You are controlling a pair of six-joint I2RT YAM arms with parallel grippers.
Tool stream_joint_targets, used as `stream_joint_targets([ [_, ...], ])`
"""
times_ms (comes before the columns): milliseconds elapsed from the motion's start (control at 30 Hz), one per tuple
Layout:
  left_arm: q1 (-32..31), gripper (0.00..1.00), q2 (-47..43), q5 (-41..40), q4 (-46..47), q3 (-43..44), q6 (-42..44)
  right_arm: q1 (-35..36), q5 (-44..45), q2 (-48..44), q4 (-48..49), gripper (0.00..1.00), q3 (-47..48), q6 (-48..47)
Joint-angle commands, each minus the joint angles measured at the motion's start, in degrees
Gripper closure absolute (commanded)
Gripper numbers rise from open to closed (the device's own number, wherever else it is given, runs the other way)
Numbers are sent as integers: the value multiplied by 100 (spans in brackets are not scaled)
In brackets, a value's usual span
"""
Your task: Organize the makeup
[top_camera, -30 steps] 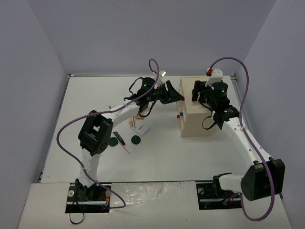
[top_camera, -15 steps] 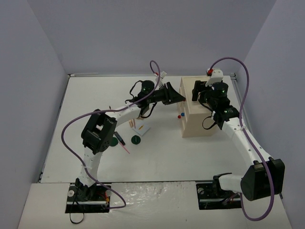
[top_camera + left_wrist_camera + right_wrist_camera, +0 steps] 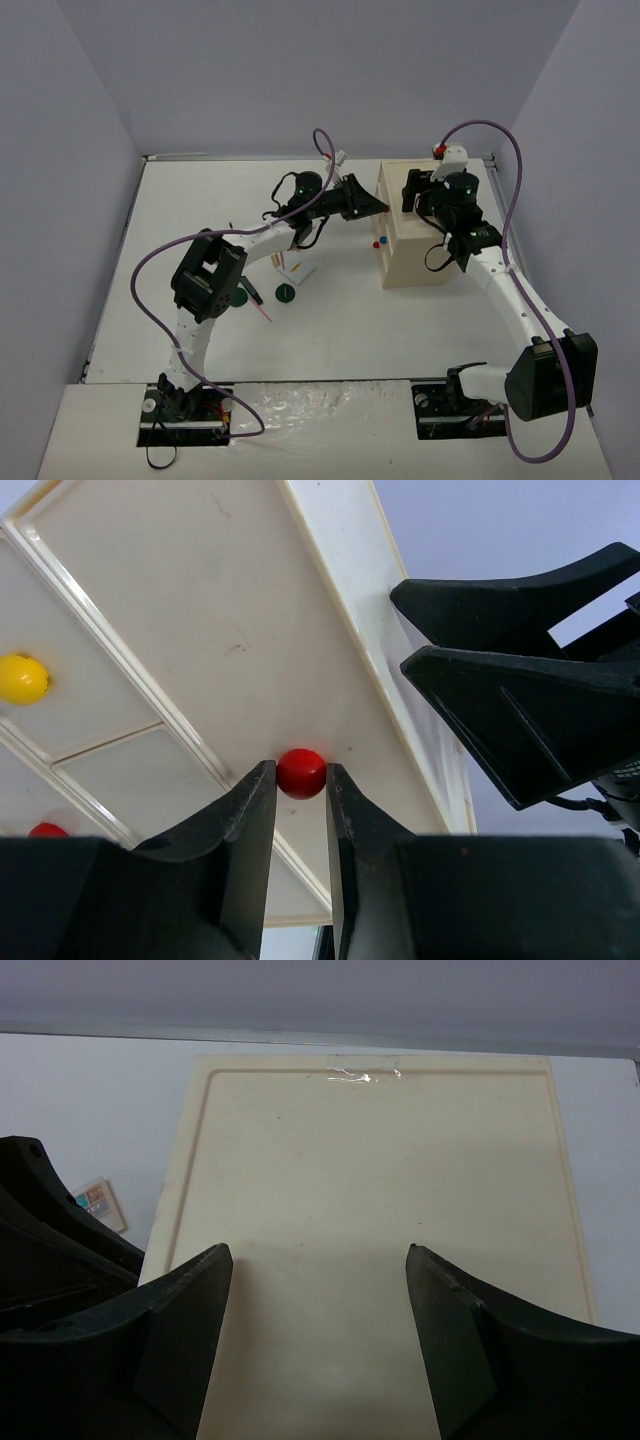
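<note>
From above, the left gripper (image 3: 374, 207) is nosed up to the front of the wooden drawer box (image 3: 415, 255), and the right gripper (image 3: 412, 192) sits over its top. The makeup lies close together on the table (image 3: 200, 200): a green disc (image 3: 285, 293), a pink pencil (image 3: 263, 313), a white card (image 3: 303, 271). Another disc is half hidden under the left arm.

Left wrist now: fingers (image 3: 250, 825) pinched on a red knob (image 3: 301, 772), touching both sides, which the overhead can't show. A yellow knob (image 3: 22, 678) sits off to the side.

Right wrist: fingers (image 3: 180, 1345) spread wide, holding nothing, above the box top. An eyeshadow palette (image 3: 100, 1205) peeks out at the edge.
</note>
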Motion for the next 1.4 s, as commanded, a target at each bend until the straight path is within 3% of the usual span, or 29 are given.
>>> stream_joint_targets([
  [0, 6, 100, -519, 146, 401, -12, 121, 9, -68, 7, -269, 32, -98, 97],
  [300, 269, 100, -1124, 108, -826, -182, 751, 3, 192, 24, -273, 29, -107, 188],
  [800, 631, 100, -1556, 248, -1706, -528, 1279, -166, 270, 10, -310, 28, -125, 322],
  [1367, 877, 100, -1509, 477, -2928, 130, 1849, -781, 550, 136, -528, 28, -195, 674],
])
